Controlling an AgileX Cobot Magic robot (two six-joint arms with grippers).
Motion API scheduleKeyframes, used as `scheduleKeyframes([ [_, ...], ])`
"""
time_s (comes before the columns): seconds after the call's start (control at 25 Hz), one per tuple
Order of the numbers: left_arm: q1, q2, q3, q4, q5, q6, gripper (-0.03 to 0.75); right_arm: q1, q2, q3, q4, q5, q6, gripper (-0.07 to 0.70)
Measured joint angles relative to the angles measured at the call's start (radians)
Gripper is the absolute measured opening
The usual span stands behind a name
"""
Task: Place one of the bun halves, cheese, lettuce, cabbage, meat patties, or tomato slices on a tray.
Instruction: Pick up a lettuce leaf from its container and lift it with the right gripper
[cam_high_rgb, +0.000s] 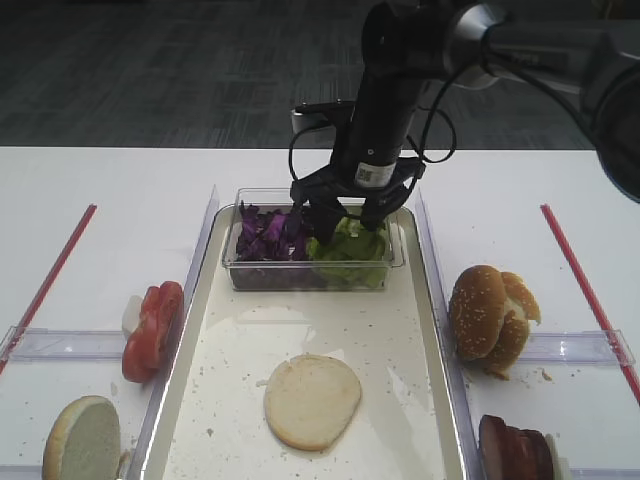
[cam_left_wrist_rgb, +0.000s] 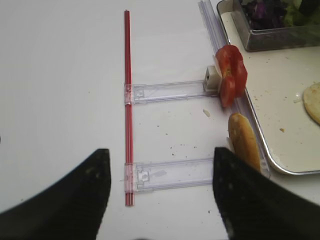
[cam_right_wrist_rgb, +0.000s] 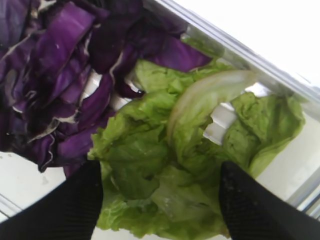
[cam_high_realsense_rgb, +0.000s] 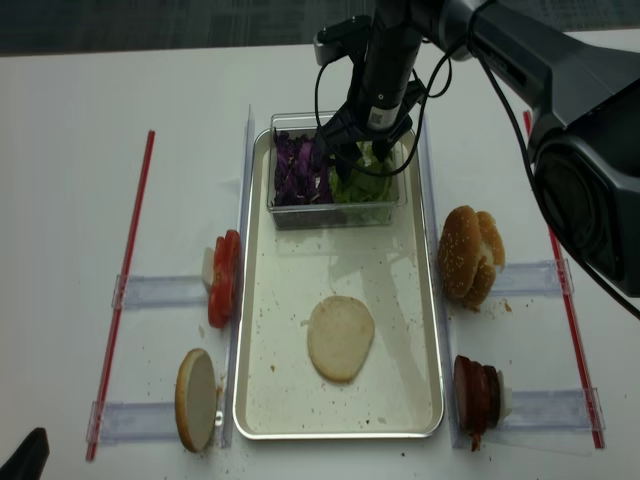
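My right gripper (cam_high_rgb: 347, 222) (cam_right_wrist_rgb: 160, 172) hangs open in the clear tub (cam_high_rgb: 300, 275), one finger on each side of the green lettuce (cam_right_wrist_rgb: 165, 165) (cam_high_rgb: 348, 243). Purple cabbage (cam_right_wrist_rgb: 60, 75) (cam_high_rgb: 268, 232) fills the tub's left half. The tub stands at the far end of the tray (cam_high_rgb: 420, 340), and a pale bun half (cam_high_rgb: 312, 400) lies flat nearer the middle. Tomato slices (cam_high_rgb: 152, 328) and another bun half (cam_high_rgb: 82, 438) stand left of the tray. Sesame bun halves (cam_high_rgb: 488, 318) and meat patties (cam_high_rgb: 515, 448) are to its right. My left gripper (cam_left_wrist_rgb: 161, 152) is open and empty over the table. Cheese is out of view.
Red straws (cam_high_rgb: 50, 280) (cam_high_rgb: 590, 300) lie along both sides of the table. Clear plastic holders (cam_left_wrist_rgb: 170, 175) (cam_high_rgb: 570, 347) run from them towards the tray and prop up the food. Crumbs speckle the tray floor.
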Motion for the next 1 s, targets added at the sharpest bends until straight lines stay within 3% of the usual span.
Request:
scheduleKeyframes([
  [0.44,0.000,0.000,0.000,0.000,0.000,0.000,0.412,0.000,0.027,-0.002,0.000,-0.007,0.002,0.504],
  [1.0,0.000,0.000,0.000,0.000,0.000,0.000,0.410,0.001,0.044,-0.002,0.004,-0.014,0.002,0.414],
])
